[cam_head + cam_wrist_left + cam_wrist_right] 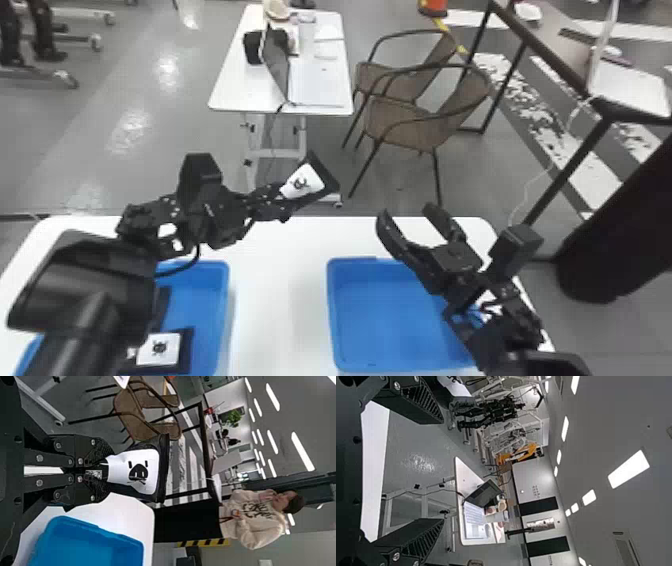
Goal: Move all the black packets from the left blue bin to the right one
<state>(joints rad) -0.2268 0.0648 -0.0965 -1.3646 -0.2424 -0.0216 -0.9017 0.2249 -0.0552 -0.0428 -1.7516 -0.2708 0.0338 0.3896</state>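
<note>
Two blue bins on your white table [280, 305]. Left blue bin [226, 300]: I count one labelled black packet [185, 350] near its right wall, plus one dark piece farther in that your arm half covers, so can't tell what it is. Right blue bin [332, 315] sits well apart from it. Your right gripper [408, 212] is over that bin's far side, two fingers spread wide with a gap between them. Your left gripper [272, 200] has its two fingers clamped on one packet [326, 175], tilted up in the air, one white label with a pig-like face on it. Farther back you've got two brown chairs [400, 125] and one white desk [225, 95] with one open laptop [315, 85].
</note>
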